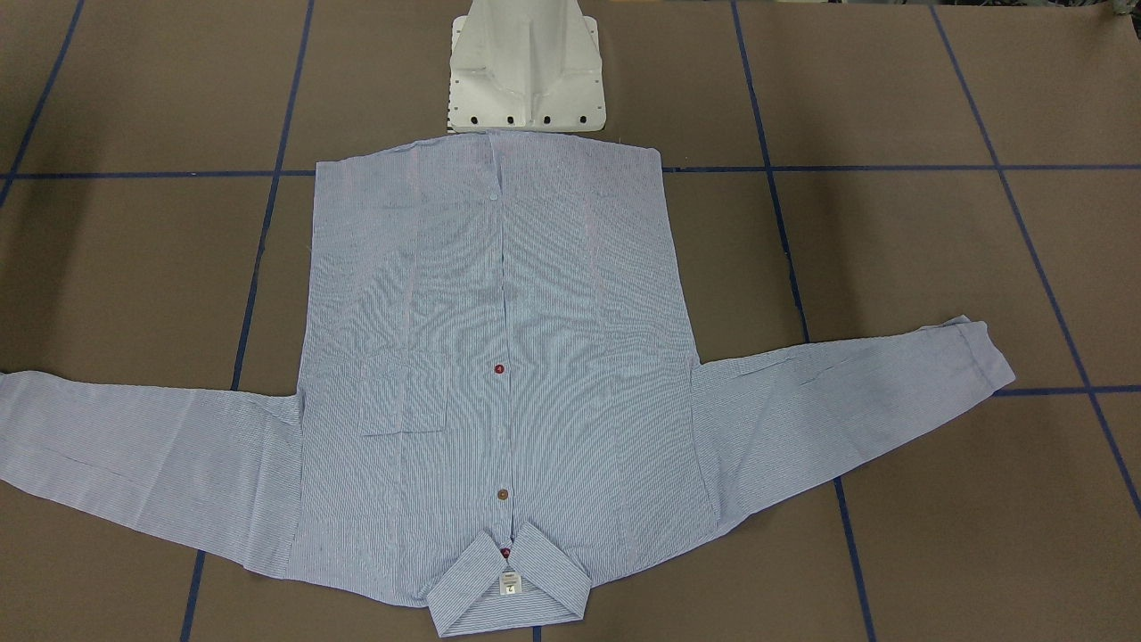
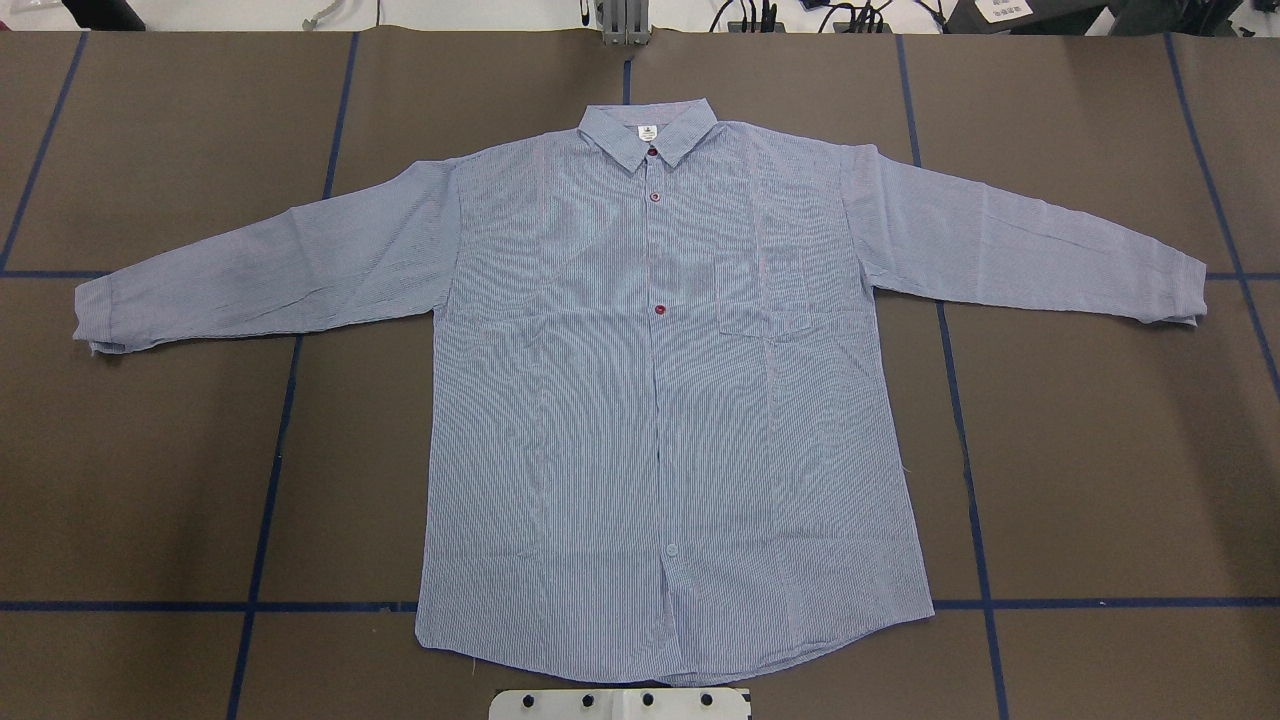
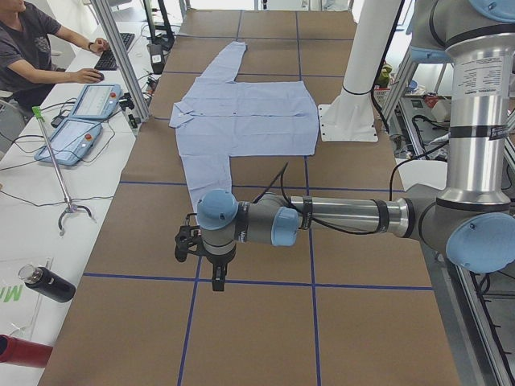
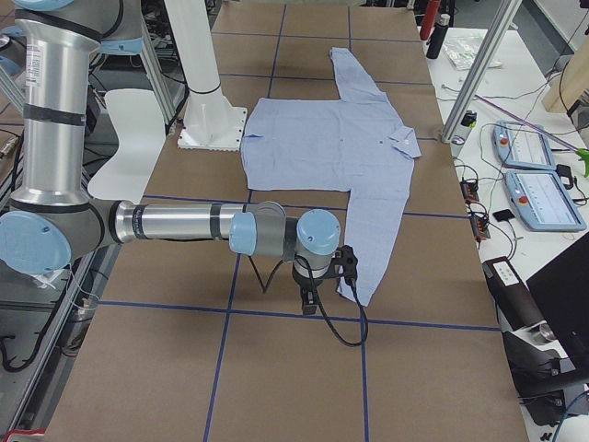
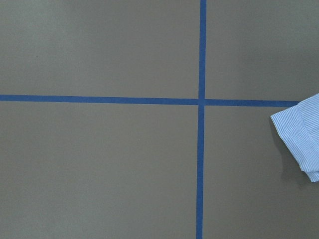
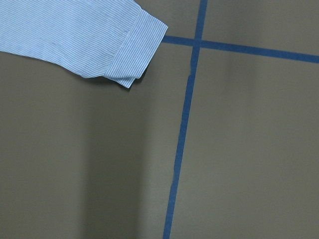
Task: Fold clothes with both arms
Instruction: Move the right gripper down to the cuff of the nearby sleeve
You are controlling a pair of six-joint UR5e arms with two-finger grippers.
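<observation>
Overhead exterior shows the thin, finely striped pale blue shirt [image 2: 600, 400] lying flat and buttoned mid-table [image 2: 1100, 450] on matte brown paper, collar [image 2: 690, 125] toward the far edge, sleeves [image 2: 280, 260] spread. Left gripper [image 3: 216, 277] and right gripper [image 4: 308, 299] hover beyond the sleeve ends; I cannot tell whether either is spread or closed.

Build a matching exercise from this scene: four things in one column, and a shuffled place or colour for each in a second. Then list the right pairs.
Column one
1. collar
2. chest pocket
3. pedestal base
4. tape lines

Column two
A. white, beside the hem of the shirt
B. dark blue, crossing the brown table
C. has a small white label inside it
D. on the robot's right of the button row

Pairs: 1-C, 2-D, 3-A, 4-B
</observation>
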